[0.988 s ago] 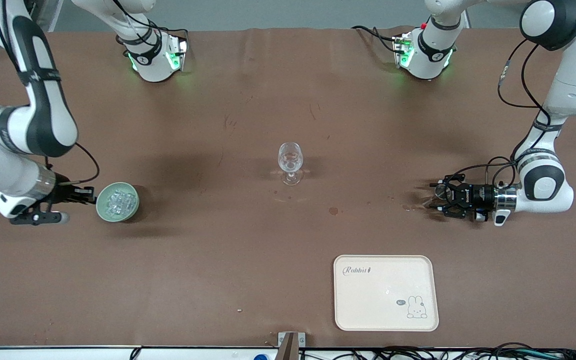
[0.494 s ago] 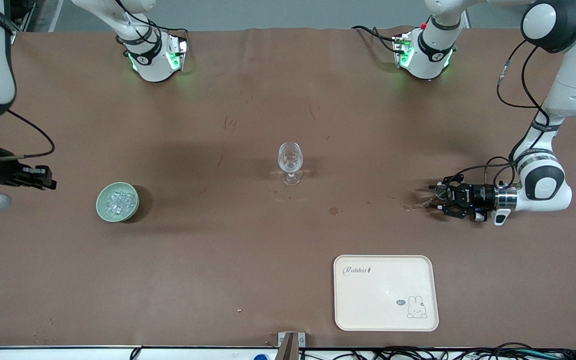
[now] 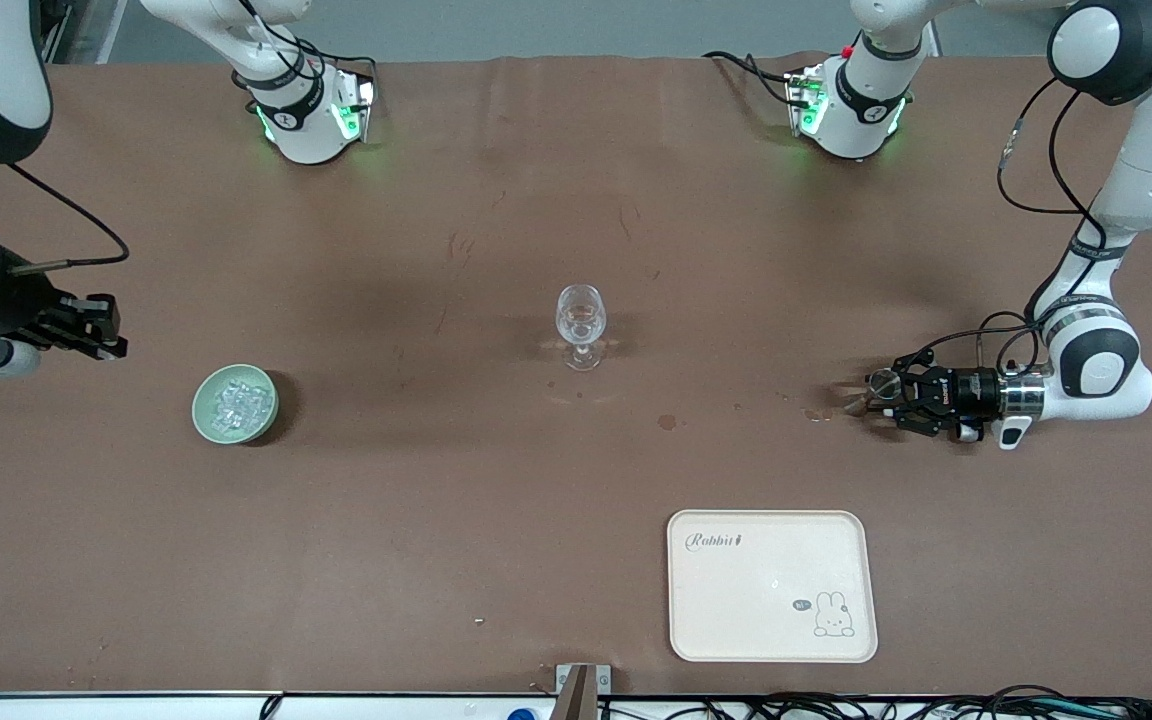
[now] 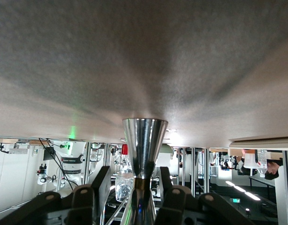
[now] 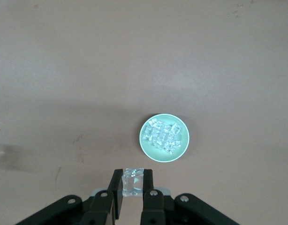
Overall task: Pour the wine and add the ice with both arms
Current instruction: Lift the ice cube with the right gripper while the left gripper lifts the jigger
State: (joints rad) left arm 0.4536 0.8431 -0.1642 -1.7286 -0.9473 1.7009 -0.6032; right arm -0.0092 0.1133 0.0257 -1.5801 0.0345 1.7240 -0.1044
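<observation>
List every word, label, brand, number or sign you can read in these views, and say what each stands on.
"Rabbit": cursive word printed on the cream tray, in its corner toward the wine glass.
Small dark badge beside the rabbit drawing on the same tray: too small to read.
Marking on the left gripper body: too small to read.
Green bowl of ice, right gripper: no text visible.

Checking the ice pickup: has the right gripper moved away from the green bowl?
Yes. The right gripper, shut on an ice cube, has lifted off the green bowl toward the right arm's table end.
</observation>
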